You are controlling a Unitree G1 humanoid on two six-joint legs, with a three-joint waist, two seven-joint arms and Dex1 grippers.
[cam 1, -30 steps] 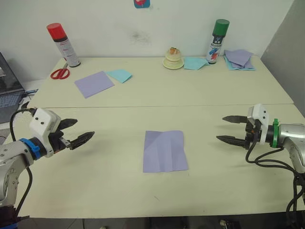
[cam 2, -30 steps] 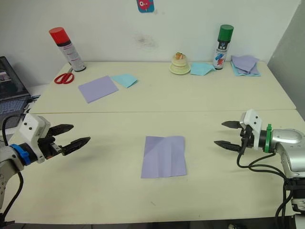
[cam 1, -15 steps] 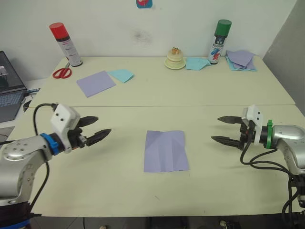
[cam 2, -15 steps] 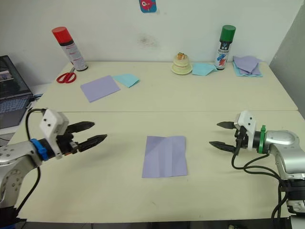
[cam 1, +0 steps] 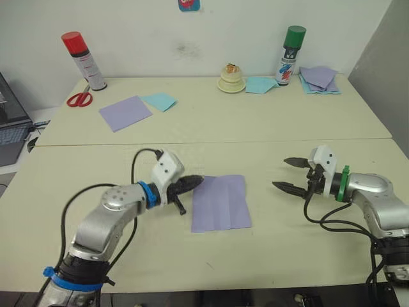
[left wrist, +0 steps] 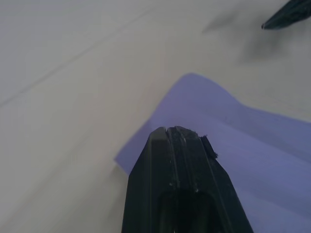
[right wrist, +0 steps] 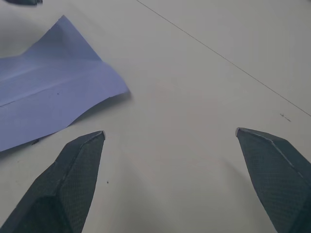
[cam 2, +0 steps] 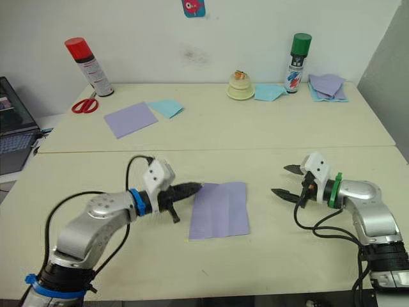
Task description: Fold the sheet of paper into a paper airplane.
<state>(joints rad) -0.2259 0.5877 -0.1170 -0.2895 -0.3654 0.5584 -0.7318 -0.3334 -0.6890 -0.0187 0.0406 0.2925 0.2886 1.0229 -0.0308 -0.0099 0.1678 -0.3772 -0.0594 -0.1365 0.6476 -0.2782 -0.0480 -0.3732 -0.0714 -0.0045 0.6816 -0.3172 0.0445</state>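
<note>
Left end effector, fingers pressed together, hides the sheet of paper's edge.

L end effector closed at sheet of paper edge; R end effector agape.

The left arm is bent at the elbow and reached inward, its pincer seen pressed together, seemingly fully closed. The right arm is held low to the side, its pincer spread wide, fingers pointed inward.
</note>
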